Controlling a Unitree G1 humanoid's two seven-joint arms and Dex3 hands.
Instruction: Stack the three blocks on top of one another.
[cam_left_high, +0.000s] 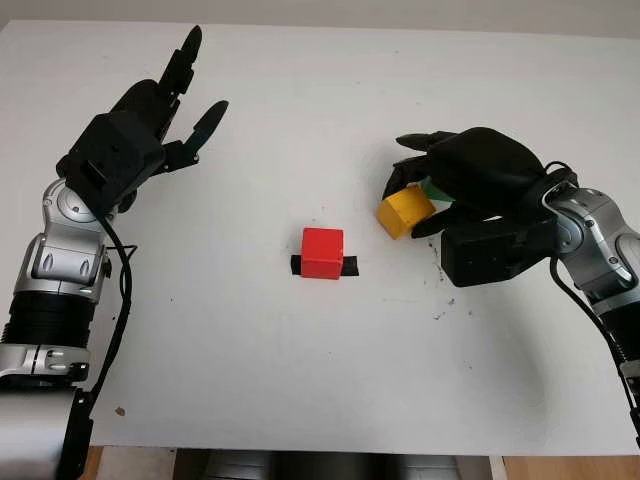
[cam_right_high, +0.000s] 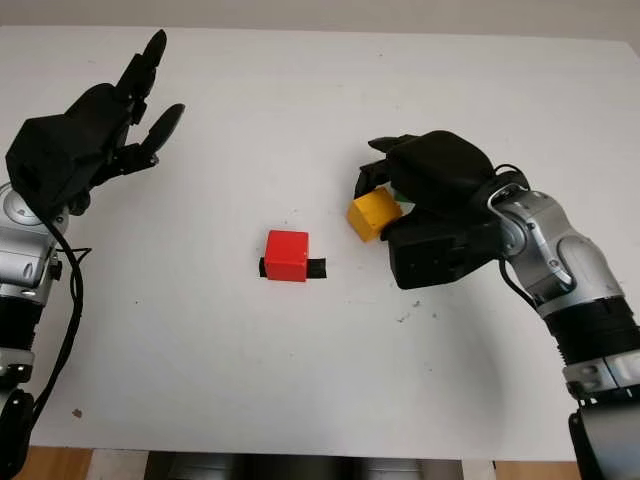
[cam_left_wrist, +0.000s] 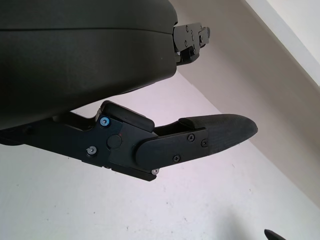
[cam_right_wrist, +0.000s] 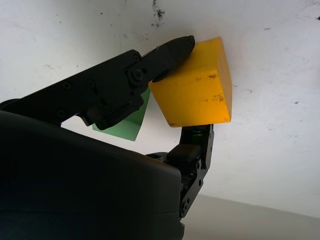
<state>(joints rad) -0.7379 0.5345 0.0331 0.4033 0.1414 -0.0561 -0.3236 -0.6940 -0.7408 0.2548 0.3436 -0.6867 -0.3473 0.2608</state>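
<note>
Right hand (cam_left_high: 455, 195) at 3 o'clock on the tabletop (cam_left_high: 300, 380), fingers clamped on the yellow block (cam_left_high: 405, 211). Head views show the block tilted, one corner poking out toward the centre. Right wrist view adds detail: one finger (cam_right_wrist: 170, 52) on one face, another pressing the opposite side, and the green block (cam_right_wrist: 127, 125) right behind the yellow one, mostly covered by the hand. From the head views green is a thin sliver (cam_left_high: 432, 188) under the palm. Red block (cam_left_high: 322, 252) sits alone near centre on a black tape mark (cam_left_high: 349, 266), well apart from both hands. Left hand (cam_left_high: 150, 125) open, holding nothing, raised at 10 o'clock; left wrist view shows bare tabletop beneath it.
</note>
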